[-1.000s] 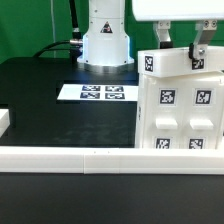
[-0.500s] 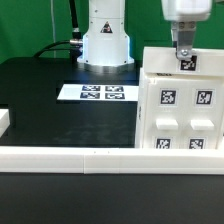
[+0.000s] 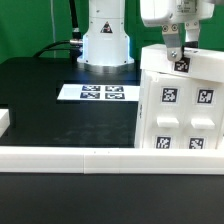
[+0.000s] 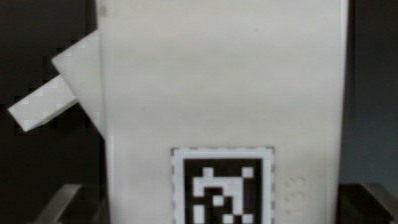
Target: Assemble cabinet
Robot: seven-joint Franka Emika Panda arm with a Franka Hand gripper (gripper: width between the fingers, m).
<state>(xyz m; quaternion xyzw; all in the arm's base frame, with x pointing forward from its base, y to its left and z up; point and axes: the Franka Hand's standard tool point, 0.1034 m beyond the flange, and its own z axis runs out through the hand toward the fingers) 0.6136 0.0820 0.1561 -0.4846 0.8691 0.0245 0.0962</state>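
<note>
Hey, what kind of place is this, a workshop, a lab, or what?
Most likely a robotics lab test bench: a black table edged by a white rail, a marker board fixed on it, and the gripper at the tagged white cabinet.

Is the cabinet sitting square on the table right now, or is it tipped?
Tipped. In the exterior view the cabinet has slanted top and side edges, leaning under the gripper at its top edge.

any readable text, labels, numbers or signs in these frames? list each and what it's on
No words, brands or numbers can be read in either view.
Large white boxy plastic cabinet: square black-and-white tag markers only, patterns, no lettering.
Thin flat white marker board on the black table: the same kind of tags, too small to decode.
Wrist view: one tag on the cabinet's white panel, blurred, no text.
</note>
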